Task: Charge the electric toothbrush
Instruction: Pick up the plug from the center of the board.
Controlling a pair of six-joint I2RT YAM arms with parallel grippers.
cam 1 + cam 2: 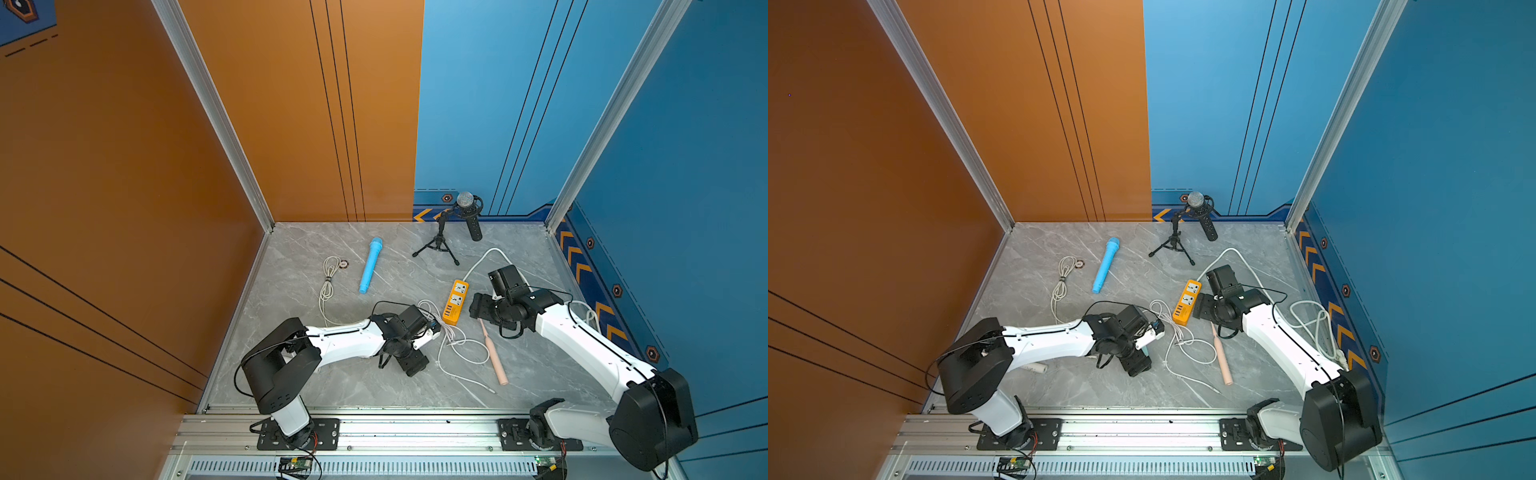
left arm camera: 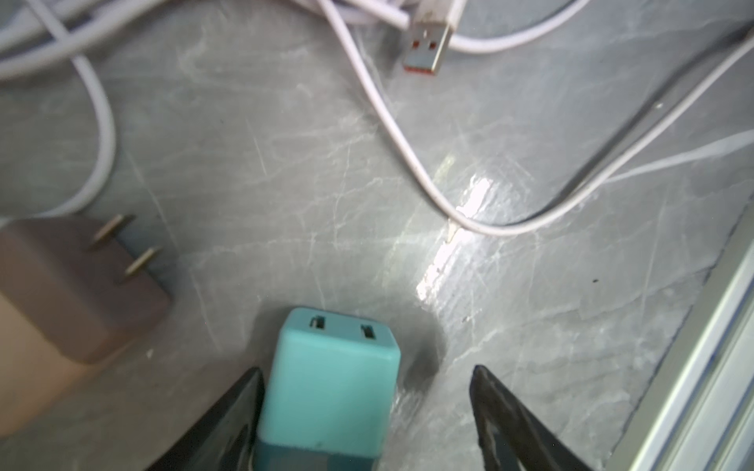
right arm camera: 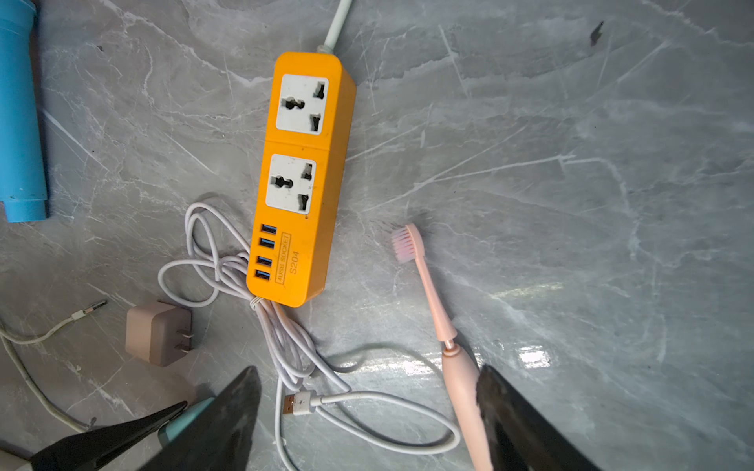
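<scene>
The pink electric toothbrush lies flat on the grey table, just right of the orange power strip. A white charging cable is looped between them, and its USB plug lies loose. My left gripper is open and low over the table, around a teal charger adapter. The adapter touches one finger and stands apart from the other. My right gripper hangs open above the cable loop and the toothbrush handle, holding nothing.
A pinkish-brown plug adapter lies beside the teal one. A blue microphone, a coiled white cord and a black microphone on a tripod sit further back. The strip's white cord runs along the right wall.
</scene>
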